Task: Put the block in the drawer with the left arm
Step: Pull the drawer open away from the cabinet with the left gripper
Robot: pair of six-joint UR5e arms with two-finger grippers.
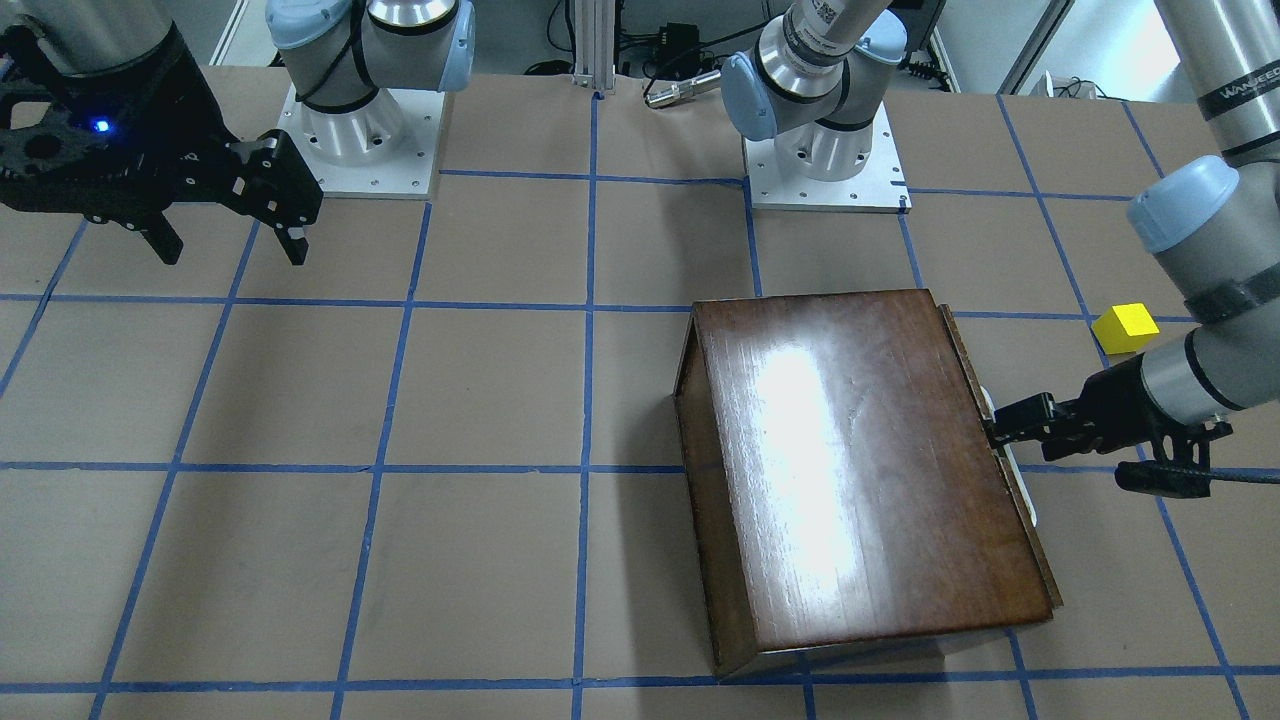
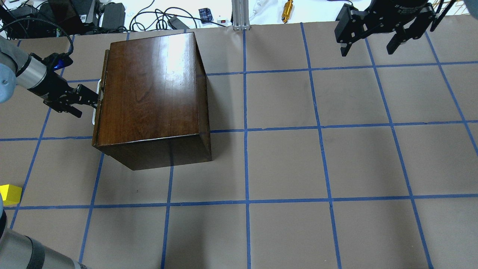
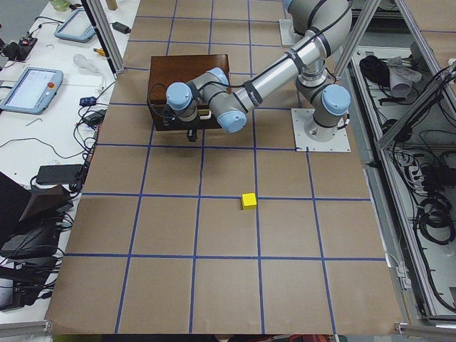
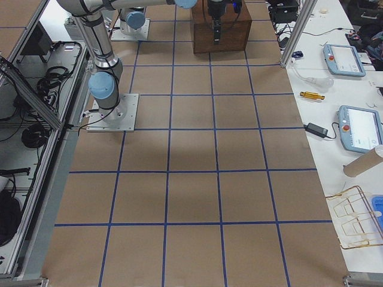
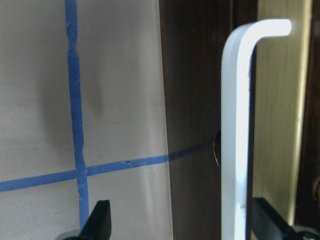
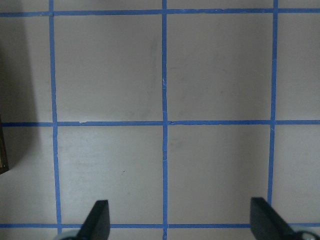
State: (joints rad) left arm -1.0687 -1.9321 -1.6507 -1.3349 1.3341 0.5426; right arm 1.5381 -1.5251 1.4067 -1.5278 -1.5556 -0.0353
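The yellow block (image 1: pixel 1125 327) sits on the table beside my left arm, away from the cabinet; it also shows at the left edge of the overhead view (image 2: pixel 9 194) and in the exterior left view (image 3: pixel 249 201). The dark-brown cabinet (image 2: pixel 149 93) stands with its drawer front (image 2: pixel 101 112) shut or nearly so; no tray shows. My left gripper (image 2: pixel 89 102) is open at the drawer's whitish handle (image 5: pixel 235 150), which lies between the two fingers (image 5: pixel 97 220). My right gripper (image 2: pixel 369 41) is open and empty, high over the far right.
The two arm bases (image 1: pixel 360 140) stand on plates at the robot's side of the table. Cables and a brass cylinder (image 2: pixel 287 7) lie past the far edge. Blue tape lines grid the brown table top (image 2: pixel 283 164).
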